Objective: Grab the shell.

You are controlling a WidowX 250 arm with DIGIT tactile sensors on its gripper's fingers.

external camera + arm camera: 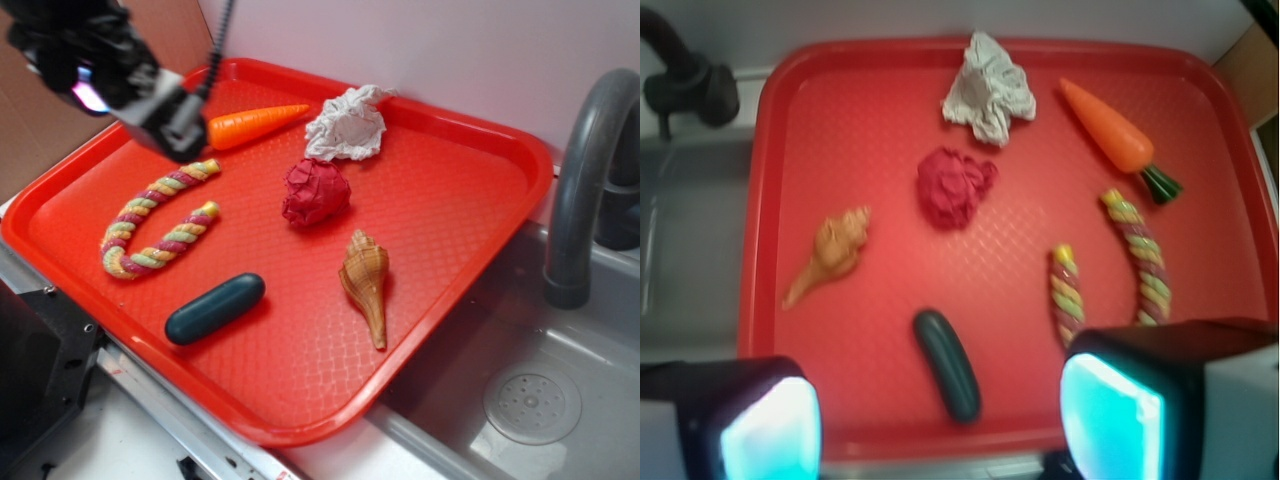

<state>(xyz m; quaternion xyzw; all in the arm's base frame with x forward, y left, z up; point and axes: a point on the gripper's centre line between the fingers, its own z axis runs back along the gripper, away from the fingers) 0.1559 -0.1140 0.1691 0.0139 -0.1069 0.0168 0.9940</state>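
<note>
End effector (175, 125) far from shell (366, 283)

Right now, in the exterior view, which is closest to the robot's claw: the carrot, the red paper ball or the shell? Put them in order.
From the gripper, at the tray's far left:
1. Carrot, right beside it.
2. Red paper ball, mid-tray.
3. Shell, toward the tray's sink-side edge.
</note>
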